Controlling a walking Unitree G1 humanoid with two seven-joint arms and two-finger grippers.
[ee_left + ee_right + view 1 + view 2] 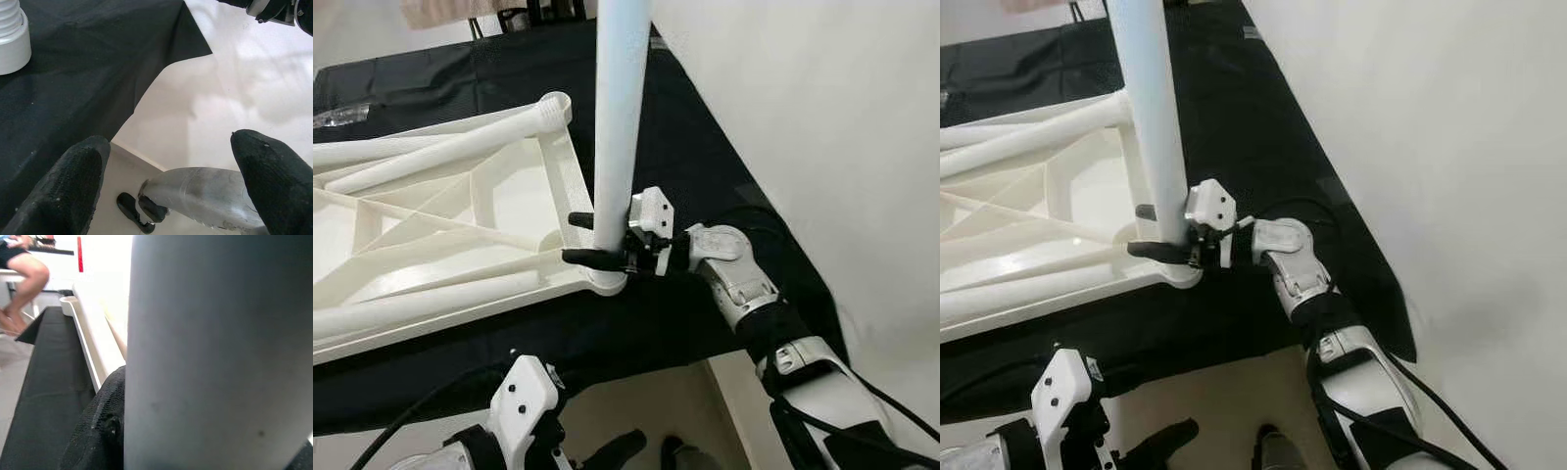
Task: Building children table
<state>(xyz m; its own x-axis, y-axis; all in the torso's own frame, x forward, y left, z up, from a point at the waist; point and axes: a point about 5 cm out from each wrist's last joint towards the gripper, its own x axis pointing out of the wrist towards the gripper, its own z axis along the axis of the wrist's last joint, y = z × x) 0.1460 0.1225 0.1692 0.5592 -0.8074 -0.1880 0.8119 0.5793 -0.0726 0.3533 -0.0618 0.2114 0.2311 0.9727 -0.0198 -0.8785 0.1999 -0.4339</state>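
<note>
We hold the table leg [619, 117] upright between the fingers of the right gripper [597, 239], closed around its base just above the corner socket [605, 282] of the tabletop [460, 215]. We keep it vertical while seating it. The left gripper [166, 181] hangs open, empty.

Black cloth [705, 147] spread over table, wrinkled, edge running diagonal toward far end; corner of it hangs/lies against pale wall in left wrist view. Pale wall [822, 127] glossy, off-white, along cloth's right side, faint reflections. Crinkled clear plastic bag [337, 116] on cloth, far left. Dark chair or stand legs [524, 15] at far edge, fabric above, detail unclear. Right wrist view: seated person's bare legs [22, 279] in bg, well apart; red vertical strip [79, 253] on white wall behind.
</note>
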